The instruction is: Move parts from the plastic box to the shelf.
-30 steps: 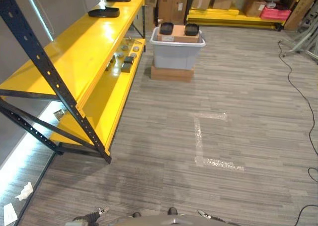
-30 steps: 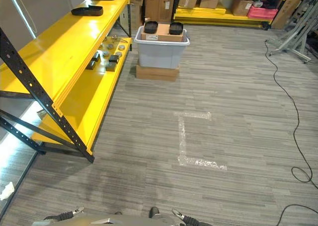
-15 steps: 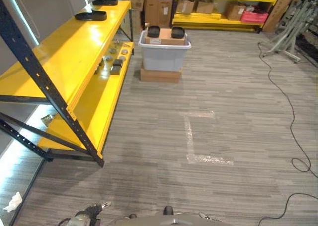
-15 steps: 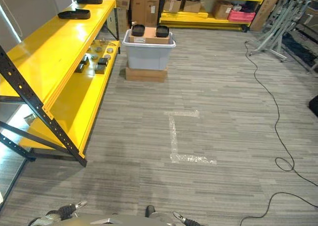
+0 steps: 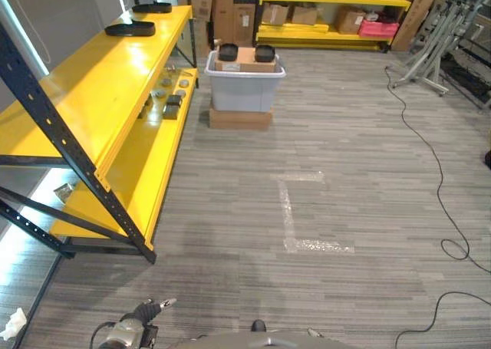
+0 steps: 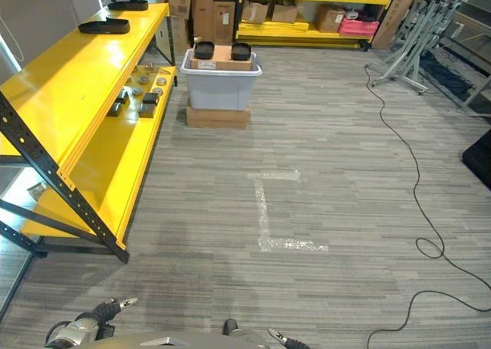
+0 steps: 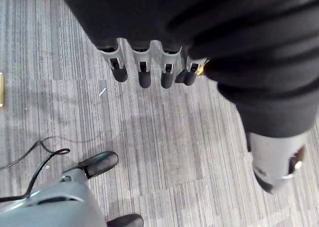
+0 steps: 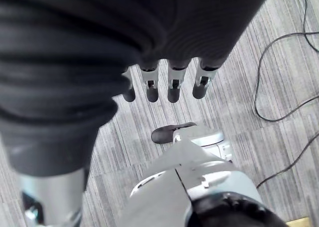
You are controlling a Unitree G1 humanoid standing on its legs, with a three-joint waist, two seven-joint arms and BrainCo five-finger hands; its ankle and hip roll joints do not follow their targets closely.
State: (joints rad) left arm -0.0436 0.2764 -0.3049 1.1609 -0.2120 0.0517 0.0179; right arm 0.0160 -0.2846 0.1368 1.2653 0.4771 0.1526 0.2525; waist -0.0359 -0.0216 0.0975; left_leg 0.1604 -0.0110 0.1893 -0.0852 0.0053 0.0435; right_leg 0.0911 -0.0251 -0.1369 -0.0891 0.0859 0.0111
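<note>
The grey plastic box [image 5: 244,88] sat on a cardboard carton [image 5: 240,118] beside the yellow shelf [image 5: 115,80], holding a brown box and two black parts [image 5: 229,52]. Left hand [image 7: 149,70] and right hand [image 8: 172,85] hung relaxed, empty.

The right hand [image 8: 164,85] is hanging empty, its silver dark-tipped fingers [image 8: 174,87] relaxed. Grey striped carpet floor [image 8: 279,52] is lying below.
</note>
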